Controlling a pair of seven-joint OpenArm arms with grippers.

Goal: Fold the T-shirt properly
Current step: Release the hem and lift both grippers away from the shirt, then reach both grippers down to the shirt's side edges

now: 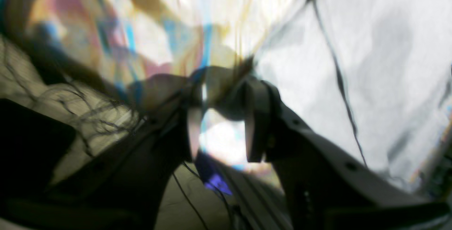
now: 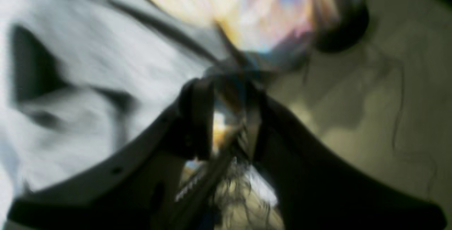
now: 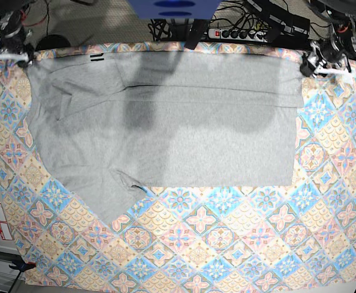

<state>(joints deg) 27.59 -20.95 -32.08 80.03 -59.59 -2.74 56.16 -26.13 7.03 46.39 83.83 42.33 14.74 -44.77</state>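
One T-shirt, grey, plain side up, partly folded, its far side turned in over the body, lying across the far half of the bench on one tile-patterned tablecloth. Two grippers. At the far left corner as the base camera sees it, the right gripper sits at the shirt's edge; its wrist view shows the jaws apart with nothing clearly pinched, though the picture is blurred. One sleeve points toward the near left. Shirt's near edge runs straight across mid-bench; the near half of the cloth lies bare. At the far right corner the left gripper stands at the shirt's corner, jaws parted, cloth visible through the gap, no hold seen
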